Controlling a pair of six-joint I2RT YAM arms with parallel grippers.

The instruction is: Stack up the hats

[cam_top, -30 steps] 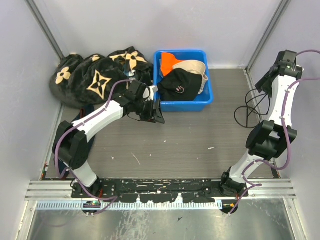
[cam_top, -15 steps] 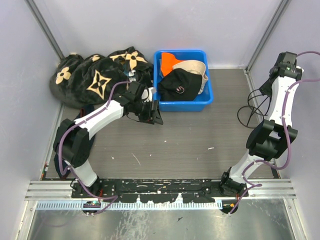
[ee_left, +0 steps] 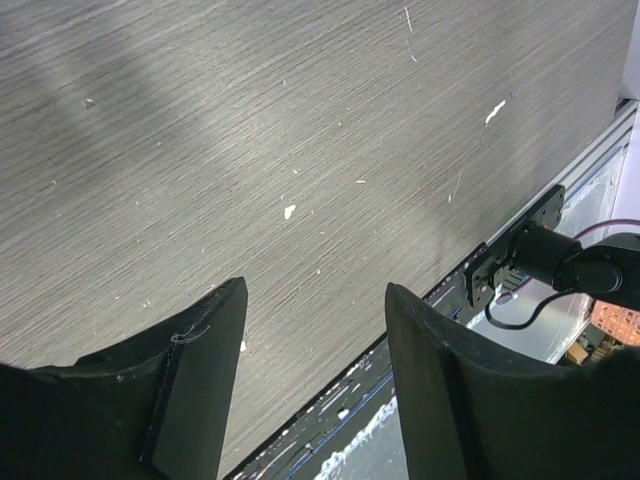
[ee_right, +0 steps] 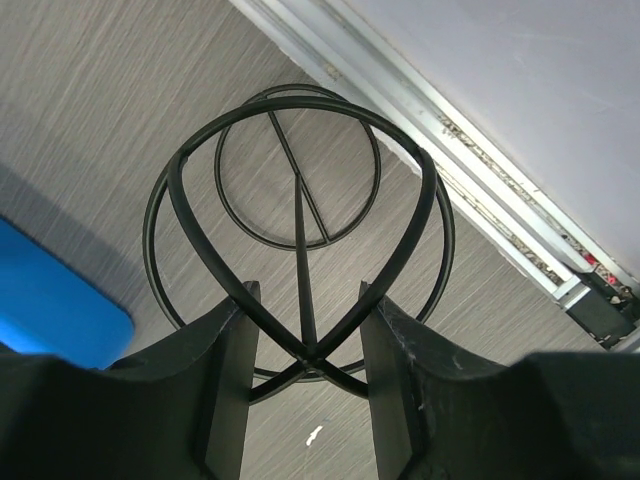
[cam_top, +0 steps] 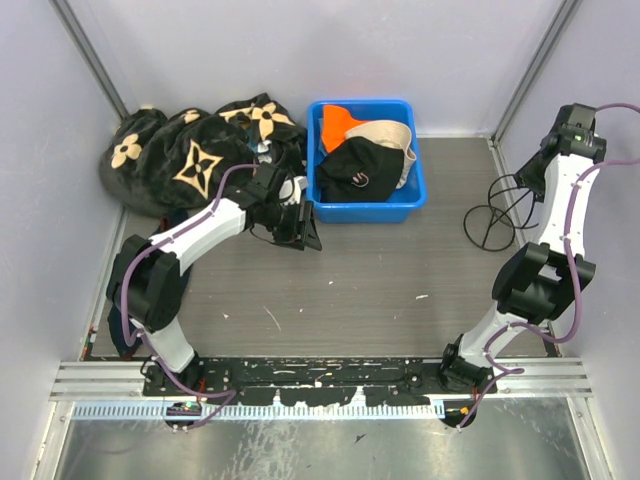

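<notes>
my left gripper (ee_left: 315,300): fingers stood apart, nothing between them, above bare table (cam_top: 380,280), just beside the blue bin (cam_top: 365,215). my right gripper (ee_right: 308,300): was clamped on the top of the wire stand (ee_right: 300,103), far right. in the bin: black hat (cam_top: 355,170) lay over beige hat (cam_top: 392,135) and orange hat (cam_top: 338,122). flowered black cloth (cam_top: 190,155) lay far left.
</notes>
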